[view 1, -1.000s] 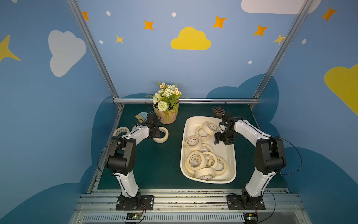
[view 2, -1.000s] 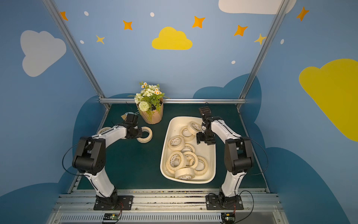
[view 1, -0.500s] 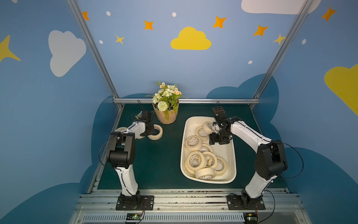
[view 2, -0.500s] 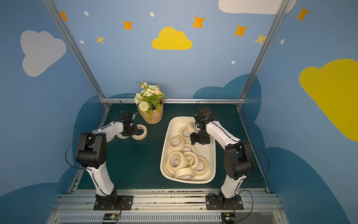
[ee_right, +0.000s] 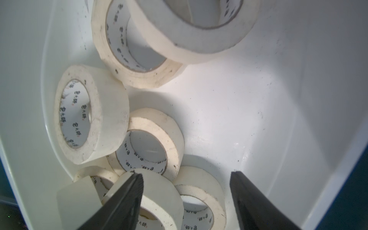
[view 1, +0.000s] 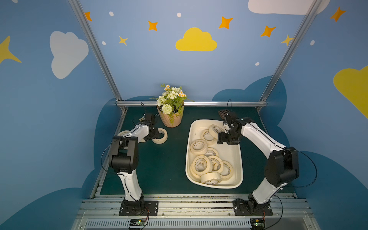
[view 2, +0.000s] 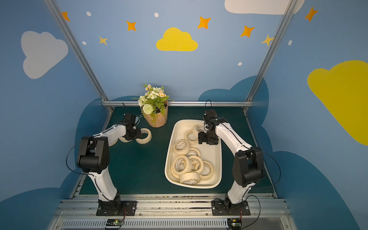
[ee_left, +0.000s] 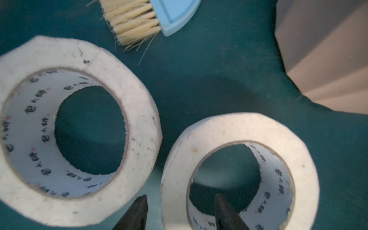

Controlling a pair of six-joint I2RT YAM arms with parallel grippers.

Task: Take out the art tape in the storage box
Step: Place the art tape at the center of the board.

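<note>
Jaws of the left gripper (ee_left: 180, 196) stand partly apart, astride the wall of one cream-beige ring of art tape (ee_left: 239, 129). One black finger (ee_left: 137, 213) is outside the ring and the other is inside its white printed core. Neither visibly presses on the wall, so nothing is gripped. That roll lies flat on the dark green table mat (ee_left: 199, 89), just beside a second flat roll (ee_left: 139, 111).

In both top views the pair sits at the far left of the mat, with the left gripper (view 1: 154, 135) (view 2: 137, 135) low over them. The ribbed tan flowerpot of white and orange flowers (view 1: 171, 119) stands just beyond. The rim of a third roll (view 1: 124, 133) shows further left, partly hidden by the arm. A pale blue hand brush with straw-coloured bristles (ee_left: 139, 20) lies on the mat near the two rolls.

Right of centre is the storage box (view 1: 231, 157) (view 2: 214, 157), a large shallow off-white plastic tub with rounded corners. It holds the rest of the tape. A few rolls lean on one another at its far end (view 1: 208, 137), and a denser heap fills its near left part (view 1: 203, 165).

The right gripper (ee_right: 185, 173) hangs inside the far half of the tub (view 1: 223, 139). Its jaws are spread wide and there is nothing between them. Its black fingers (ee_right: 123, 199) are above the tub's bare floor and the heaped rolls (ee_right: 151, 151), and the wrist view does not show them touching any roll.
</note>
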